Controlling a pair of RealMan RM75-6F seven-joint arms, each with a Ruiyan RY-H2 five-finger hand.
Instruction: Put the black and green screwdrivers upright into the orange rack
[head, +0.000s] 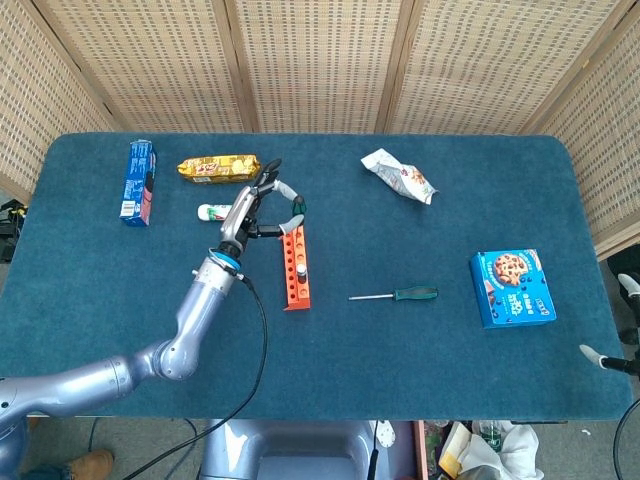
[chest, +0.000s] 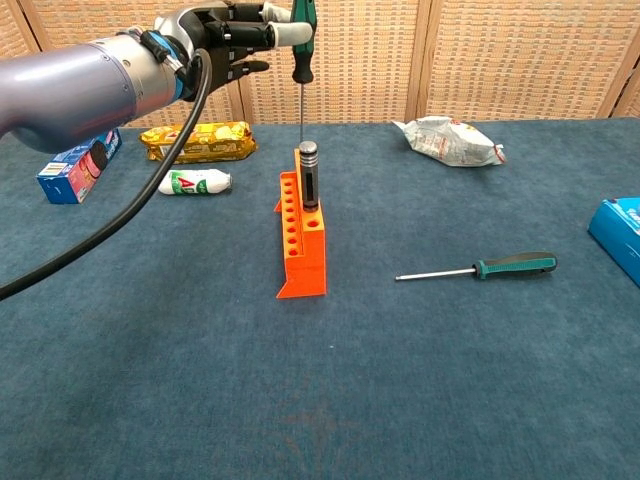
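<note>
The orange rack stands left of the table's middle. A black screwdriver stands upright in its near half. My left hand pinches a green-handled screwdriver by the handle. It hangs upright, with its tip just above the rack's far end, behind the black handle's top. A second green-handled screwdriver lies flat to the right of the rack. Only spread fingertips of my right hand show at the right edge of the head view, holding nothing.
A blue carton, a gold snack packet and a small white bottle lie behind and left of the rack. A crumpled white bag sits at the back, and a blue cookie box at the right.
</note>
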